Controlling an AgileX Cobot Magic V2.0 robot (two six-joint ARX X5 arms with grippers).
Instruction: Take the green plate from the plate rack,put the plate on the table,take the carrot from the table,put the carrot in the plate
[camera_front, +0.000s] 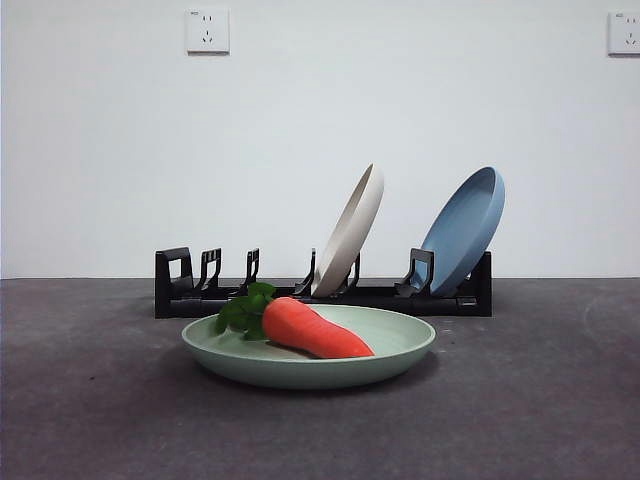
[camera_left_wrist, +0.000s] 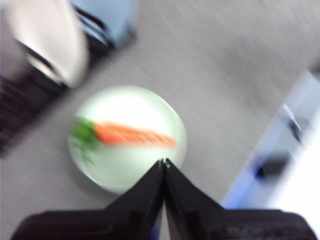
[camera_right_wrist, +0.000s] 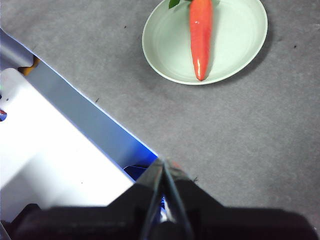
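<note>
The green plate (camera_front: 308, 362) lies flat on the table (camera_front: 540, 400) in front of the plate rack (camera_front: 320, 297). The carrot (camera_front: 312, 328) lies in the plate, its leaves toward the left in the front view. The plate (camera_left_wrist: 127, 137) and carrot (camera_left_wrist: 135, 135) show blurred in the left wrist view, below my left gripper (camera_left_wrist: 163, 162), which is shut and empty. The right wrist view shows the plate (camera_right_wrist: 165, 47) with the carrot (camera_right_wrist: 200, 35) in it, well away from my right gripper (camera_right_wrist: 163, 162), which is shut and empty. Neither gripper shows in the front view.
A cream-white plate (camera_front: 350, 232) and a blue plate (camera_front: 465, 228) stand tilted in the rack. A white and blue edge (camera_right_wrist: 65, 145) lies beside the table near my right gripper, and it also shows in the left wrist view (camera_left_wrist: 280, 150).
</note>
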